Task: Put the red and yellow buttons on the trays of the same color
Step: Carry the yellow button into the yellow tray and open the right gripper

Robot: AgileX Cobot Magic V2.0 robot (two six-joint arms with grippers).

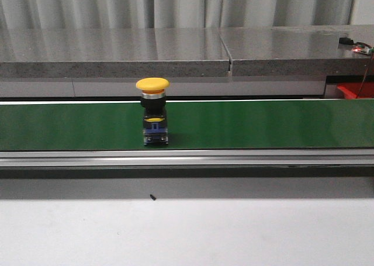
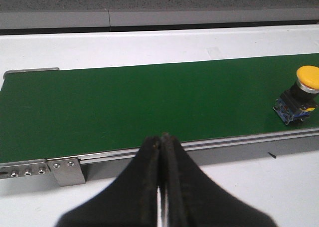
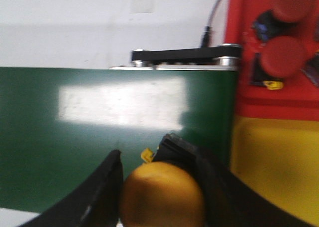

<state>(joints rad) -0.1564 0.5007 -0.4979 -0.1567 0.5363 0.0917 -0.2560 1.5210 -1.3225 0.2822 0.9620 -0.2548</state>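
One yellow button (image 1: pixel 153 111) stands upright on the green belt (image 1: pixel 263 124), with nothing touching it. The left gripper (image 2: pixel 161 152) is squeezed tight with nothing inside, near the belt's front edge. The right gripper (image 3: pixel 159 187) grips a second yellow button (image 3: pixel 162 193) over the belt, just beside the yellow tray (image 3: pixel 276 162). Two red buttons (image 3: pixel 283 55) sit in the red tray (image 3: pixel 239 37).
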